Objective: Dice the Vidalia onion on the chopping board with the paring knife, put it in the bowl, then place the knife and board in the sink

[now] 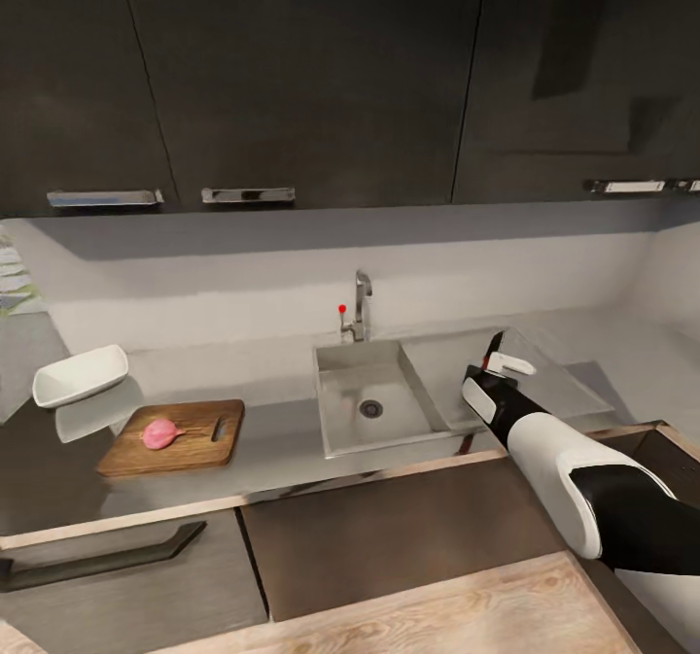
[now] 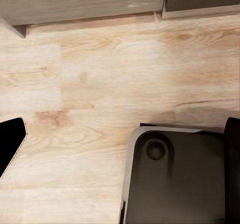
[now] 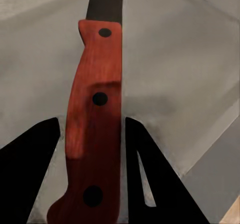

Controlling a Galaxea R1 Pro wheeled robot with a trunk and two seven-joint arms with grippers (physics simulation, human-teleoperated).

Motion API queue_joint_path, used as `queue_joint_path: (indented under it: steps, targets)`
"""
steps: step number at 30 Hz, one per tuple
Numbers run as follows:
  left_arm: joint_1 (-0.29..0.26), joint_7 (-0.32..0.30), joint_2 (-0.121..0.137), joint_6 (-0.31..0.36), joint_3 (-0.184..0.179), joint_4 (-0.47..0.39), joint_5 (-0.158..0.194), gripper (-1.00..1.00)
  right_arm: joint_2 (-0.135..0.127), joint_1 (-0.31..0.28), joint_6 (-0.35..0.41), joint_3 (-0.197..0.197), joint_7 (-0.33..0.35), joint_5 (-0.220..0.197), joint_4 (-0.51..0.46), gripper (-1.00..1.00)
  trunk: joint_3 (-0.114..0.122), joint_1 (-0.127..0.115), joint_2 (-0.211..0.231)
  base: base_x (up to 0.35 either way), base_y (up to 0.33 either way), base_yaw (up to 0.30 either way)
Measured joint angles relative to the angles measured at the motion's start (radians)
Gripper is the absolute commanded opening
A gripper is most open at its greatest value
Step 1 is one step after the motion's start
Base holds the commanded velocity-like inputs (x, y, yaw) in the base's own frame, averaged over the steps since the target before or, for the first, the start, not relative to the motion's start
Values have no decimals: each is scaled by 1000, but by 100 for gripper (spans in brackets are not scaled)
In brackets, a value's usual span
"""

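Observation:
The pinkish Vidalia onion (image 1: 161, 432) lies on the brown chopping board (image 1: 204, 445), on the countertop (image 1: 282, 445) left of the sink (image 1: 342, 419). A white bowl (image 1: 80, 374) stands just behind the board's left end. My right gripper (image 1: 496, 362) is over the sink's drainboard (image 1: 569, 387), shut on the paring knife (image 3: 95, 119). Its two dark fingers (image 3: 35, 159) press the reddish handle from both sides, and the dark blade (image 1: 494, 343) points away from me. My left gripper (image 2: 125, 124) hangs open over the wooden floor, holding nothing.
The chrome tap (image 1: 361, 306) with a red dot rises behind the basin. Dark wall cupboards (image 1: 311, 71) hang above the grey backsplash. Lower cabinet fronts with a bar handle (image 1: 107, 555) run along the counter's near edge. My dark base (image 2: 175, 179) sits on the floor.

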Motion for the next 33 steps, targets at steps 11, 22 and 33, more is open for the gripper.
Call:
queue_joint_path:
  steps: [11,22,33]
  targets:
    - [0,0,0,0,0,11,0,100,0,0,-1,0,0,1,0,-100,7,0,0,-12,276,129]
    - [0,0,0,0,0,14,0,100,0,0,-1,0,-1,0,0,-100,19,0,0,-45,250,218]
    - [0,0,0,0,0,14,0,100,0,0,0,0,-1,1,0,-100,32,0,0,-62,247,223]
